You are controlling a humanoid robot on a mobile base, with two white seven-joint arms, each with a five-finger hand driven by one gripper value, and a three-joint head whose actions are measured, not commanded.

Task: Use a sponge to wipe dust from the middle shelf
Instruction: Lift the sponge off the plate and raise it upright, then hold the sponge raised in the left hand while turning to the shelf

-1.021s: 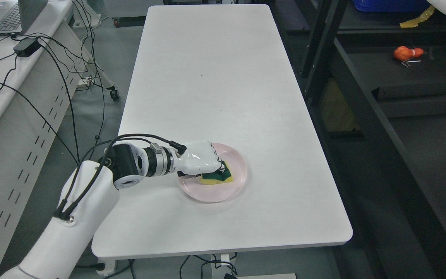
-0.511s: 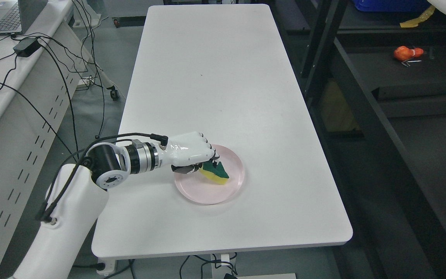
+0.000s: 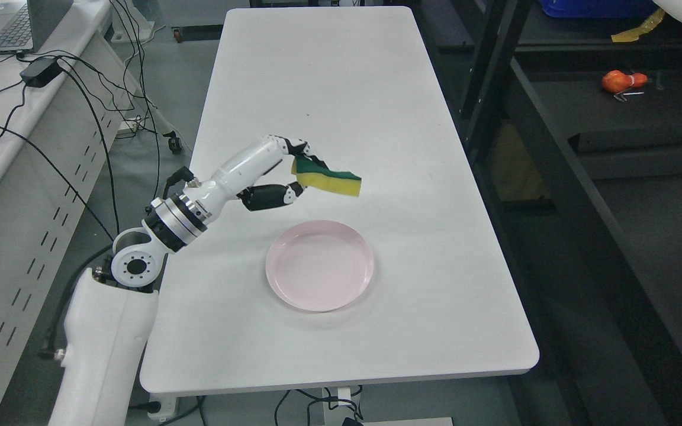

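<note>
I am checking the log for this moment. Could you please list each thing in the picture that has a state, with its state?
left hand: shut on the sponge, raised above the table
sponge: held in the air by one end, green side up, yellow side below
pink plate: flat on the table, nothing in it
white table: bears only the plate
laptop: open, on the side desk
orange object: lying on the dark shelf

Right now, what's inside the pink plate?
Nothing: the pink plate shows bare all over. The sponge is held above the table by the left robot hand.
</note>
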